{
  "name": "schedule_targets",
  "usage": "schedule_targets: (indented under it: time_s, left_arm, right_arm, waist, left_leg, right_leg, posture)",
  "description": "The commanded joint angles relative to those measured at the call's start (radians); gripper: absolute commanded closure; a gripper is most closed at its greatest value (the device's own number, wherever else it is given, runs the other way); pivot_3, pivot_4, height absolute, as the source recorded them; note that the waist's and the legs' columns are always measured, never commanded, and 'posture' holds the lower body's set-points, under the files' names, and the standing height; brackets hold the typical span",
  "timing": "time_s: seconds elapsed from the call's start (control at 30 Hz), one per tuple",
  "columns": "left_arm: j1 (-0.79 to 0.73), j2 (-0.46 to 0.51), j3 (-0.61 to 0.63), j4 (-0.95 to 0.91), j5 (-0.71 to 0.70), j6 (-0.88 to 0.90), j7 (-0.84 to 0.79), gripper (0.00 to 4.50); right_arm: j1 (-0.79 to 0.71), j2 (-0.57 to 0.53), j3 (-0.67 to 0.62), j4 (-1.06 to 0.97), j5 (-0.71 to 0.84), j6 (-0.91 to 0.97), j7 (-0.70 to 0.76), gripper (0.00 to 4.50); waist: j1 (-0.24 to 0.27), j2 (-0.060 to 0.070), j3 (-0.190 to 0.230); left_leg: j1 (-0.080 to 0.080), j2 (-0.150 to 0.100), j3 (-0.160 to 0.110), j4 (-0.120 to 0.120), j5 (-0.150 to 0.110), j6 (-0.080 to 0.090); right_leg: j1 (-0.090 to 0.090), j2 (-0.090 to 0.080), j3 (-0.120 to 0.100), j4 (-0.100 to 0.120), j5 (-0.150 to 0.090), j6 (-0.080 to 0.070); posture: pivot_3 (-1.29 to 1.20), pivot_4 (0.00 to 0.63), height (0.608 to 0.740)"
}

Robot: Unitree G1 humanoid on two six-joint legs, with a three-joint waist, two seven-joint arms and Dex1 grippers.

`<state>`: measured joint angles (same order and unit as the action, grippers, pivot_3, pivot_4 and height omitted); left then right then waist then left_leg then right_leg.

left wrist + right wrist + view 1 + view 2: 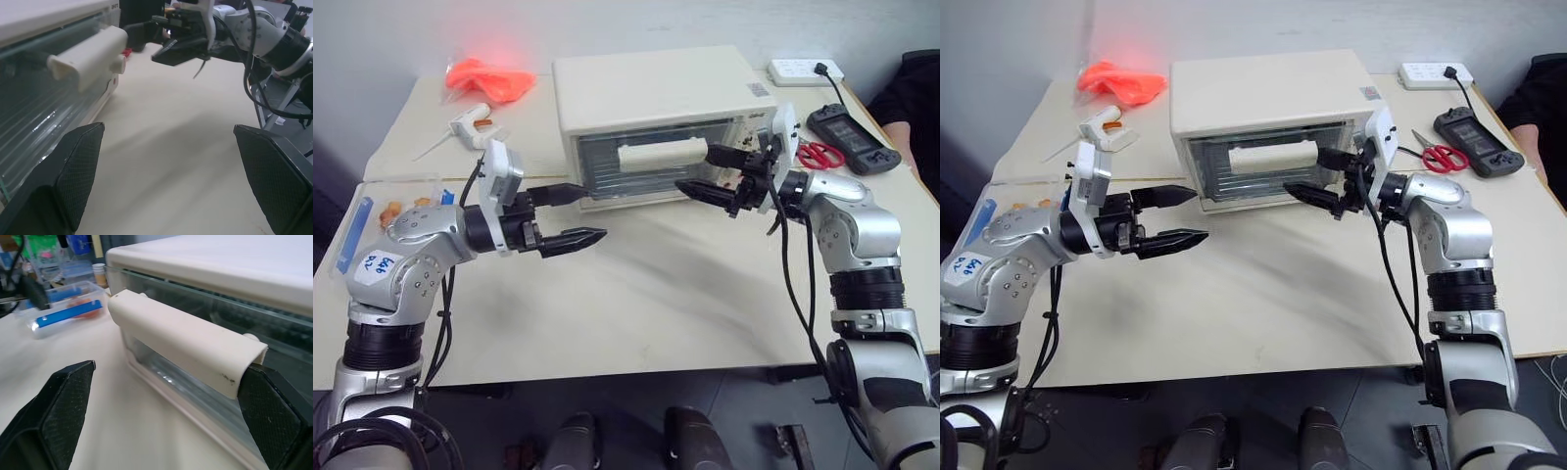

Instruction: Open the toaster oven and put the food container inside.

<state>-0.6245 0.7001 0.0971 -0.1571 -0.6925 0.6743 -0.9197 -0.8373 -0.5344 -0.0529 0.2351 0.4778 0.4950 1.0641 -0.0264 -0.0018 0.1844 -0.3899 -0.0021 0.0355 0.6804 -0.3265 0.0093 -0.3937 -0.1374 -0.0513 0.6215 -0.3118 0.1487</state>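
Nothing done yet. The toaster oven point(656, 122) sits mid-desk point(646, 304), door slightly ajar. Right gripper point(715, 174), jaws wide, is at the handle point(183, 345) end (not gripping). Left gripper point(573, 215), jaws wide, empty. Food container point(63, 313) waits at the desk's left edge.

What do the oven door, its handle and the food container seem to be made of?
The toaster oven door looks like clear glass: rack bars show through it, with reflections. Its handle seems matte cream plastic, moulded and slightly scuffed. The food container appears to be clear plastic with blue clips; food shows through its walls.
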Motion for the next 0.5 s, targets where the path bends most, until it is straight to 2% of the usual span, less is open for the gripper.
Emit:
schedule_targets:
  time_s: [0.03,0.2,0.33,0.5]
  left_arm:
    - [-0.052,-0.01,0.016,0.015,0.013,-0.03,0.003,0.0]
    - [-0.145,-0.054,0.014,0.115,0.068,-0.087,0.03,0.0]
    - [-0.219,-0.082,0.009,0.195,0.096,-0.136,0.014,0.85]
    - [-0.276,-0.099,-0.067,0.332,0.238,-0.282,-0.013,2.39]
  right_arm:
    - [0.044,-0.003,-0.019,-0.138,0.066,0.008,0.04,0.01]
    - [0.139,-0.01,-0.016,-0.201,0.06,0.004,0.024,0.01]
    - [0.195,-0.001,-0.011,-0.226,0.042,-0.006,-0.006,0.0]
    - [0.231,0.017,-0.003,-0.234,0.032,-0.021,-0.036,0.0]
  waist:
    - [-0.003,0.0,0.0]
    - [-0.003,0.0,0.0]
    - [-0.002,0.0,0.0]
    - [-0.002,0.0,0.0]
  left_leg:
    - [0.0,0.0,0.0,0.0,0.0,0.0]
    - [0.0,0.001,0.001,-0.001,0.0,-0.001]
    - [0.0,0.001,0.001,0.0,0.0,-0.001]
    - [0.0,0.001,0.001,0.0,0.0,-0.001]
  right_leg:
    - [0.0,0.0,0.0,0.0,0.0,0.0]
    - [-0.001,0.002,0.001,0.0,0.0,0.0]
    - [-0.001,0.002,0.001,0.0,0.0,0.0]
    - [-0.001,0.003,0.001,0.001,0.0,0.0]
  posture:
    - [0.0,0.15,0.74]
    - [0.0,0.15,0.74]
    - [0.0,0.15,0.74]
    - [0.0,0.15,0.74]
